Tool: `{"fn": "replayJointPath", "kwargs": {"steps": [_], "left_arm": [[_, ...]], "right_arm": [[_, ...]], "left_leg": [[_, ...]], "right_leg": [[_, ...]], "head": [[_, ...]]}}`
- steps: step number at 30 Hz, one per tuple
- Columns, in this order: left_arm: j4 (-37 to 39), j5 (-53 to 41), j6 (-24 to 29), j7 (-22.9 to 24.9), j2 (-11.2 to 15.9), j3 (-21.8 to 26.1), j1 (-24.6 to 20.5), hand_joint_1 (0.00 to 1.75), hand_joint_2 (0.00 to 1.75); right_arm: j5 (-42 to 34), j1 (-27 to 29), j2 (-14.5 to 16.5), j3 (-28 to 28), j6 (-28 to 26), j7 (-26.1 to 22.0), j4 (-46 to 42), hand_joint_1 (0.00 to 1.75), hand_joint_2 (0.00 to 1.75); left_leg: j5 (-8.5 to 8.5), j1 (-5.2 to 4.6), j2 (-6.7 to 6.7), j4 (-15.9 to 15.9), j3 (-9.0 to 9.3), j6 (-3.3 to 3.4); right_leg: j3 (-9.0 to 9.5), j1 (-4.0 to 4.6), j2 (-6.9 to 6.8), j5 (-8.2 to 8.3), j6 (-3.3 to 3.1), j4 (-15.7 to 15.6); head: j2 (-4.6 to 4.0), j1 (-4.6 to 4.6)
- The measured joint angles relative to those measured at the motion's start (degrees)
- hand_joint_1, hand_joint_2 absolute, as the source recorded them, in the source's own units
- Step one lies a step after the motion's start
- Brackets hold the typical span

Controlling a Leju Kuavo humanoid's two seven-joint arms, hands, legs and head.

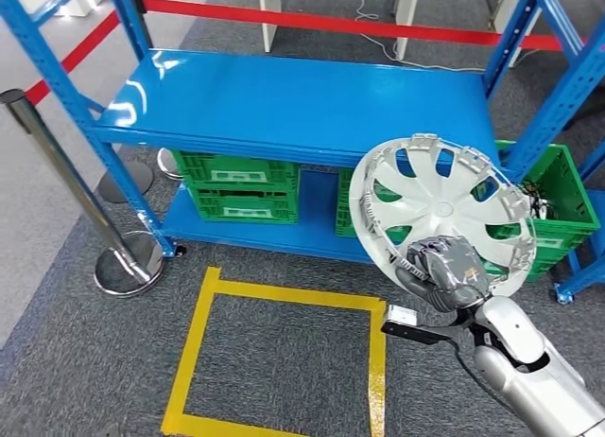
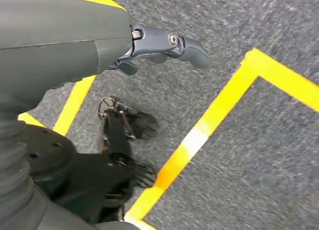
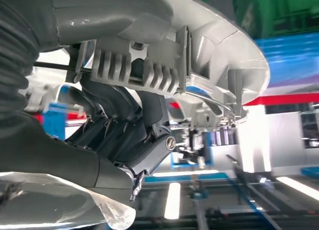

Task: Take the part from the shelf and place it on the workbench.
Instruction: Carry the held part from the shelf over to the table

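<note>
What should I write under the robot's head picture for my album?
The robot's right hand holds a silver wheel cover in front of a blue shelf with green crates.

The wheel cover (image 1: pixel 446 210) held in the right hand (image 1: pixel 446 271) looks like pale grey plastic, smooth with a soft sheen, its rim lined with small moulded clips. The hand gripping it is dark and partly wrapped in crinkled clear film, on a smooth silver arm (image 1: pixel 535 371). Just behind the hand, the shelf (image 1: pixel 300 101) is glossy blue painted metal that catches the lights. Beneath it sit ribbed green plastic crates (image 1: pixel 239 184). Under the hand lies rough grey carpet (image 1: pixel 285 361) marked with smooth yellow tape (image 1: pixel 189 347). Far off to its side, a polished metal post (image 1: pixel 68 167) shines.
</note>
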Motion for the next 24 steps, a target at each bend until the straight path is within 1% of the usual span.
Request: {"fn": "replayJointPath", "kwargs": {"steps": [1, 2, 3, 4, 6, 7, 8, 9, 10, 11, 12, 13, 14, 15, 16, 17, 18, 19, 20, 21, 22, 23, 24], "left_arm": [[0.0, -0.05, 0.01, 0.04, 0.0, 0.0, -0.14, 0.0, 1.75], [0.0, -0.11, 0.02, 0.08, -0.01, 0.0, -0.14, 0.0, 1.75], [0.0, -0.18, 0.03, 0.14, 0.0, 0.0, -0.07, 0.0, 1.75], [0.0, -0.21, 0.03, 0.19, 0.01, 0.0, 0.01, 0.0, 1.75], [0.0, -0.37, -0.03, 0.27, -0.02, 0.0, 0.09, 0.0, 1.75], [0.0, -0.51, -0.08, 0.3, -0.04, 0.0, 0.1, 0.0, 1.75], [0.0, -0.66, -0.13, 0.3, -0.07, 0.0, 0.11, 0.0, 1.75], [0.0, -0.8, -0.15, 0.3, -0.09, 0.0, 0.13, 0.0, 1.75], [0.0, -0.94, -0.15, 0.3, -0.11, 0.0, 0.14, 0.0, 1.75], [0.0, -1.03, -0.16, 0.29, -0.16, 0.0, 0.15, 0.0, 1.75], [0.0, -1.09, -0.16, 0.29, -0.22, 0.0, 0.14, 0.0, 1.75], [0.0, -1.13, -0.17, 0.29, -0.27, 0.0, 0.12, 0.0, 1.75], [0.0, -1.15, -0.19, 0.3, -0.31, 0.0, 0.13, 0.0, 1.75], [0.0, -1.15, -0.19, 0.31, -0.35, 0.0, 0.22, 0.0, 1.75], [0.0, -1.15, -0.2, 0.31, -0.37, 0.0, 0.39, 0.0, 1.75], [0.0, -1.15, -0.2, 0.31, -0.38, 0.0, 0.6, 0.0, 1.75], [0.0, -1.14, -0.2, 0.29, -0.38, 0.0, 0.78, 0.0, 1.75], [0.0, -1.14, -0.21, 0.28, -0.37, 0.0, 0.85, 0.0, 1.75], [0.0, -1.1, -0.26, 0.26, -0.36, 0.0, 0.85, 0.0, 1.75], [0.0, -1.02, -0.34, 0.25, -0.36, 0.0, 0.81, 0.0, 1.75], [0.0, -0.93, -0.43, 0.25, -0.36, 0.0, 0.81, 0.0, 1.75], [0.0, -0.85, -0.52, 0.25, -0.36, 0.01, 0.85, 0.0, 1.75], [0.0, -0.8, -0.58, 0.25, -0.36, 0.01, 0.9, 0.0, 1.75]], "right_arm": [[0.21, -0.19, -0.11, 0.11, 0.16, -0.03, 0.03, 1.75, 1.75], [0.37, -0.39, -0.18, 0.24, 0.27, -0.04, 0.07, 1.75, 1.75], [0.48, -0.57, -0.22, 0.36, 0.34, -0.04, 0.1, 1.75, 1.75], [0.53, -0.7, -0.28, 0.46, 0.38, -0.02, 0.16, 1.75, 1.75], [0.7, -0.81, -0.45, 0.64, 0.43, 0.24, 0.33, 1.75, 1.75], [0.85, -0.76, -0.52, 0.75, 0.43, 0.45, 0.43, 1.75, 1.75], [1.0, -0.66, -0.55, 0.87, 0.42, 0.69, 0.51, 1.75, 1.75], [1.16, -0.53, -0.56, 0.99, 0.41, 0.91, 0.57, 1.75, 1.75], [1.33, -0.36, -0.6, 1.09, 0.4, 1.14, 0.61, 1.75, 1.75], [1.48, -0.19, -0.67, 1.13, 0.4, 1.36, 0.61, 1.75, 1.75], [1.7, 0.0, -0.75, 1.15, 0.39, 1.6, 0.61, 1.75, 1.75], [1.94, 0.24, -0.91, 1.14, 0.37, 1.85, 0.55, 1.75, 1.75], [2.24, 0.58, -1.06, 1.14, 0.35, 2.09, 0.47, 1.75, 1.75], [2.58, 0.96, -1.22, 1.15, 0.34, 2.33, 0.38, 1.75, 1.75], [2.89, 1.37, -1.36, 1.14, 0.33, 2.55, 0.21, 1.75, 1.75], [3.18, 1.71, -1.43, 1.15, 0.33, 2.77, 0.01, 1.75, 1.75], [3.42, 1.98, -1.49, 1.16, 0.35, 2.94, -0.24, 1.75, 1.75], [3.62, 2.18, -1.51, 1.17, 0.39, 3.04, -0.5, 1.75, 1.75], [3.82, 2.31, -1.52, 1.19, 0.51, 3.1, -0.69, 1.75, 1.75], [4.02, 2.38, -1.53, 1.25, 0.68, 3.1, -0.79, 1.75, 1.75], [4.25, 2.33, -1.51, 1.35, 0.93, 3.06, -0.82, 1.75, 1.75], [4.44, 2.19, -1.46, 1.5, 1.19, 3.01, -0.81, 1.75, 1.75], [4.6, 1.99, -1.39, 1.68, 1.41, 2.93, -0.8, 1.75, 1.75]], "left_leg": [[-0.04, -0.03, -0.37, -0.74, 0.04, 0.33], [0.37, -0.01, -0.75, -0.98, -0.19, 0.63], [0.92, 0.05, -1.12, -1.16, -0.49, 1.03], [1.49, 0.11, -1.45, -1.34, -0.83, 1.39], [2.34, 0.06, -2.16, -1.25, -1.83, 1.86], [2.69, -0.02, -2.59, -1.14, -2.36, 1.93], [2.99, -0.09, -3.05, -1.01, -2.81, 1.94], [3.2, -0.13, -3.53, -0.83, -3.21, 1.9], [3.35, -0.14, -4.1, -0.58, -3.54, 1.85], [3.39, -0.13, -4.62, -0.26, -3.8, 1.79], [3.41, -0.2, -5.13, 0.09, -4.13, 1.66], [3.46, -0.23, -5.63, 0.51, -4.55, 1.47], [3.58, -0.2, -6.12, 0.84, -4.99, 1.2], [3.76, -0.14, -6.65, 1.03, -5.42, 0.85], [3.94, -0.06, -7.22, 1.19, -5.73, 0.53], [3.88, -0.03, -7.31, 1.37, -5.96, 0.22], [3.34, -0.08, -6.65, 2.05, -6.35, -0.14], [2.16, -0.1, -5.55, 3.76, -7.14, -0.54], [0.37, 0.02, -4.15, 6.79, -8.49, -0.97], [-1.59, 0.2, -3.09, 10.65, -10.2, -1.39], [-3.16, 0.47, -2.6, 14.48, -11.84, -1.73], [-3.86, 0.72, -2.4, 17.03, -12.88, -1.97], [-3.45, 0.9, -2.3, 17.47, -12.96, -2.11]], "right_leg": [[-0.15, -0.06, -0.46, 0.35, 0.41, -0.08], [-0.51, -0.16, -0.59, 0.27, 0.74, 0.06], [-1.07, -0.23, -0.32, -0.55, 0.99, 0.93], [-2.08, -0.26, 0.23, -2.18, 1.16, 3.12], [-5.02, -0.24, 1.47, -6.66, 1.31, 10.55], [-6.25, -0.19, 1.75, -8.29, 1.34, 14.17], [-6.67, -0.15, 1.88, -8.95, 1.34, 16.15], [-6.01, -0.13, 1.96, -8.6, 1.29, 15.96], [-4.08, -0.14, 2.15, -7.31, 1.18, 13.36], [-1.46, -0.19, 2.75, -5.8, 1.03, 9.25], [1.13, -0.31, 3.96, -4.83, 0.85, 5.21], [3.05, -0.42, 5.05, -4.27, 0.67, 2.07], [3.95, -0.46, 5.84, -4.3, 0.51, 0.56], [4.16, -0.44, 6.08, -4.52, 0.34, 0.27], [4.08, -0.41, 5.54, -4.36, 0.11, 0.21], [4.06, -0.44, 4.88, -4.22, -0.17, 0.14], [4.1, -0.54, 4.24, -4.07, -0.49, 0.02], [4.11, -0.66, 3.51, -3.95, -0.77, -0.13], [4.1, -0.69, 2.73, -3.89, -0.95, -0.19], [4.04, -0.68, 1.99, -3.88, -1.04, -0.18], [3.98, -0.66, 1.19, -3.88, -1.07, -0.16], [3.96, -0.66, 0.46, -3.88, -1.07, -0.15], [3.96, -0.67, -0.21, -3.89, -1.06, -0.14]], "head": [[0.0, 0.01], [0.0, 0.02], [0.0, 0.05], [0.0, 0.08], [0.0, 0.12], [0.0, 0.12], [0.0, 0.1], [0.0, 0.1], [0.0, 0.1], [0.0, 0.11], [0.0, 0.1], [0.0, 0.06], [0.0, 0.04], [0.0, 0.03], [0.0, 0.02], [0.0, 0.05], [0.0, -0.09], [0.0, -0.23], [0.0, -0.35], [0.0, -0.5], [0.0, -0.5], [0.0, -0.51], [0.0, -0.51]]}}
